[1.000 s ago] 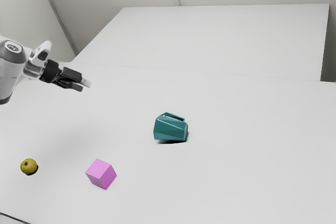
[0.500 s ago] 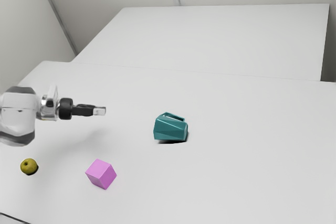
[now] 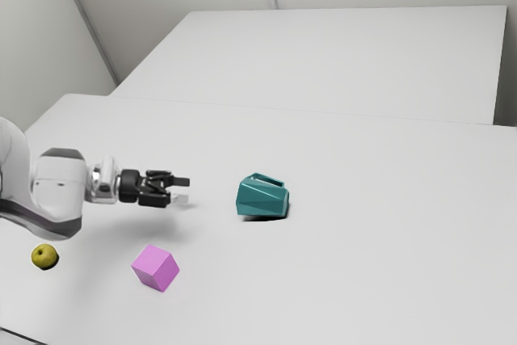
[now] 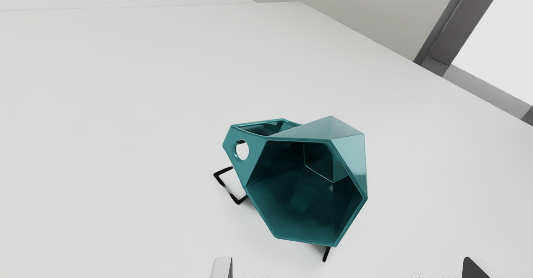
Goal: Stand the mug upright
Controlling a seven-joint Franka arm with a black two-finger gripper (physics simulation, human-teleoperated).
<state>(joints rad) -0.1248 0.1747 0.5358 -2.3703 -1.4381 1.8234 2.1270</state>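
Mug (image 3: 262, 198), teal, faceted: just below the middle of the exterior view, lying on its side on the table (image 3: 363, 264), mouth turned toward the pincer (image 3: 182, 190). Pincer: wide, empty, apart from the mug. Handling, in our judgement: fairly light, stiff, perhaps brittle; smooth facets might slip. Grip: we favour the wall at the rim, one finger inside and one outside, clear of the handle (image 4: 256, 149). Wrist view: gives us the dark hollow and the round hole through the handle. Exterior view: gives us the gap between pincer and mug, plus a pink cube (image 3: 156, 268) at lower left and a yellow-green fruit (image 3: 44, 256) nearer the left edge
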